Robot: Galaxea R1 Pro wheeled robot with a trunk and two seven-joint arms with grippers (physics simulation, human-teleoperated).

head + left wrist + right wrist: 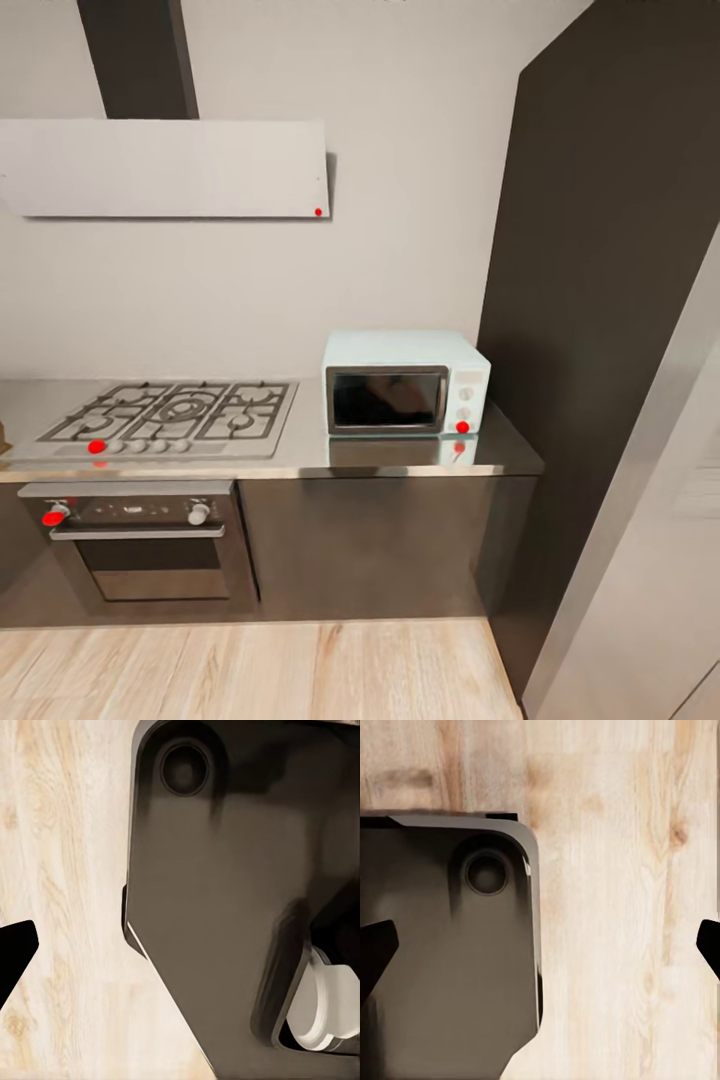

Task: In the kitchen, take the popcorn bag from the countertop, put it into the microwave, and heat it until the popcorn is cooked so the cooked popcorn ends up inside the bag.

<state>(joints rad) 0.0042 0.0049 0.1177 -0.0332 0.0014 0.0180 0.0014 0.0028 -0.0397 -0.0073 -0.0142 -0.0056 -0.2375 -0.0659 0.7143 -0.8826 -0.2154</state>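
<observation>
The small mint-blue microwave (pixel 405 383), door closed, sits at three o'clock on the glossy grey metallic bench (pixel 300 455), so fetching, loading and heating remain, with the right end effector (pixel 540 945) spread empty, the left's state unclear.

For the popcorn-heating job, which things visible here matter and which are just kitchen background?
Job: pale mint-blue microwave with closed dark glass door; glossy grey metallic countertop under it.

Background: gas hob; black-and-steel oven; slanted white hood; light wood floor.
</observation>
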